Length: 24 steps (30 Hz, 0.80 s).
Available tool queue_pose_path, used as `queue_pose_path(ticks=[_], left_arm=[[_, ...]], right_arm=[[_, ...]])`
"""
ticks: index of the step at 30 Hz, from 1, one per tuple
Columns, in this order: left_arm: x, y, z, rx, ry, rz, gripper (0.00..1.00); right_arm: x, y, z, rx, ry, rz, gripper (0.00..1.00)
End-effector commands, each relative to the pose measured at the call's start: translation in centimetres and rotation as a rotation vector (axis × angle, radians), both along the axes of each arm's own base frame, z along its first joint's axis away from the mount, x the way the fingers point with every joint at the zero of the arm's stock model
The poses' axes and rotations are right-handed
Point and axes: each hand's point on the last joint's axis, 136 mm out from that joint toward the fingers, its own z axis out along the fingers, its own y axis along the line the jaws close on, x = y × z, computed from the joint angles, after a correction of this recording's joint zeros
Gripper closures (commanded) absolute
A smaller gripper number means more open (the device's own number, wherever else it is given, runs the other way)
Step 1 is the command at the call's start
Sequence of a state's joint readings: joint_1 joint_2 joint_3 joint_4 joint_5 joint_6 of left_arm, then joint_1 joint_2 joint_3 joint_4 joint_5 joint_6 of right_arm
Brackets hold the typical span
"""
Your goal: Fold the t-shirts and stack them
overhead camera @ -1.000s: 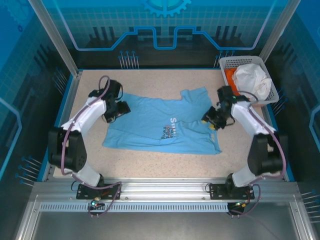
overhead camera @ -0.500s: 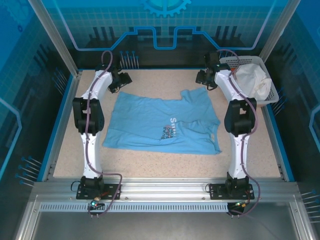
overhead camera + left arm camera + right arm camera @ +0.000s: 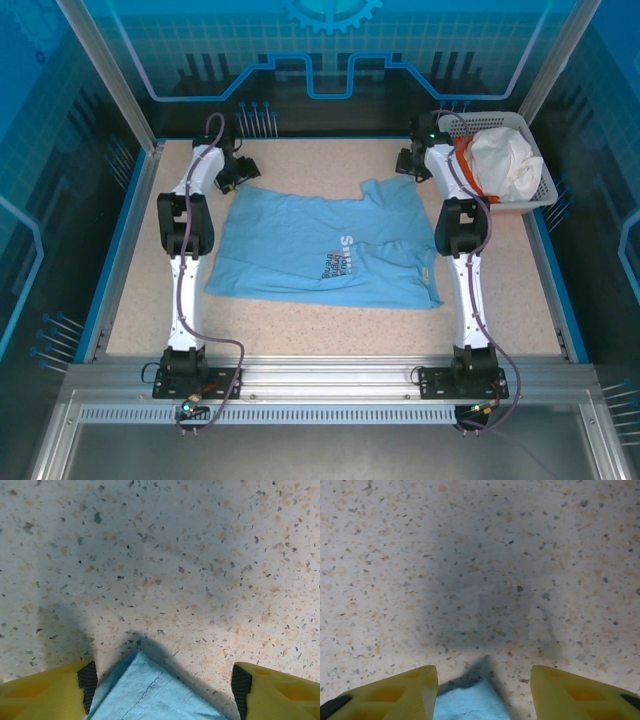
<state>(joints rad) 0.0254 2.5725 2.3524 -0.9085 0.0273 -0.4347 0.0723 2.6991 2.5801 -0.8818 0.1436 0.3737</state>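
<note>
Near edge: both arms reach from their bases straight out across the table (image 3: 300, 320).

Mid-table: the light blue t-shirt (image 3: 300, 250) lies spread and mostly flat, not yet folded. Its near hem runs roughly parallel to us, and its near right part is rumpled, with a flap turned over.

Writing: white letters on the chest begin with what looks like an S. The rest, and the small darker print below it, are too small for us to read.

Far left: the left gripper (image 3: 164, 682) hangs low with its jaws wide apart. The shirt's far left corner pokes in between the fingers, and nothing is pinched.

Far right: the right gripper (image 3: 482, 690) is also spread apart and empty-handed. Only the tip of the far right corner shows between its fingers.

Far right corner of the table: a basket (image 3: 540, 195) holds a white t-shirt (image 3: 505, 165) and an orange t-shirt (image 3: 460, 150), both crumpled and waiting.

Risks, in our judgement:
- Each corner barely enters the jaws, so a close from here may catch only the hem edge, or nothing, most likely on the right.
- Pressing lower to get more cloth could scrape the pads on the table.
- If one side grips and the other slips, the lift goes skewed and the fold lands crooked.
- The rumpled flap may get folded in.
- The right arm passes just beside the basket, so a swing outward could nudge it.
</note>
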Motion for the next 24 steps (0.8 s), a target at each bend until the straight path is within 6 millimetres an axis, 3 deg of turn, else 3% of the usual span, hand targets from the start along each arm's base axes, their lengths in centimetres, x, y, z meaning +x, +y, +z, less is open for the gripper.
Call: queue_pose_path(ticks=[1, 11, 14, 19, 24], left_arm=[[-0.1, 0.0, -1.1, -0.021, 0.02, -0.038, 0.29], [-0.3, -0.3, -2.1, -0.045, 0.037, -0.056, 0.43], [-0.4, -0.3, -2.2, -0.042, 0.04, -0.054, 0.52], [-0.7, -0.4, -2.3, -0.045, 0.051, -0.054, 0.55], [-1.2, -0.5, -2.6, -0.047, 0.063, -0.058, 0.63]], right_arm=[[0.4, -0.3, 0.3, 0.046, -0.011, -0.014, 0.47], [0.0, -1.2, -0.8, 0.111, 0.026, -0.079, 0.48], [-0.2, -0.6, -1.7, 0.164, 0.051, -0.092, 0.49], [-0.9, 1.0, -3.1, 0.157, 0.091, -0.06, 0.52], [-1.2, 0.9, -3.7, 0.154, 0.106, -0.073, 0.54]])
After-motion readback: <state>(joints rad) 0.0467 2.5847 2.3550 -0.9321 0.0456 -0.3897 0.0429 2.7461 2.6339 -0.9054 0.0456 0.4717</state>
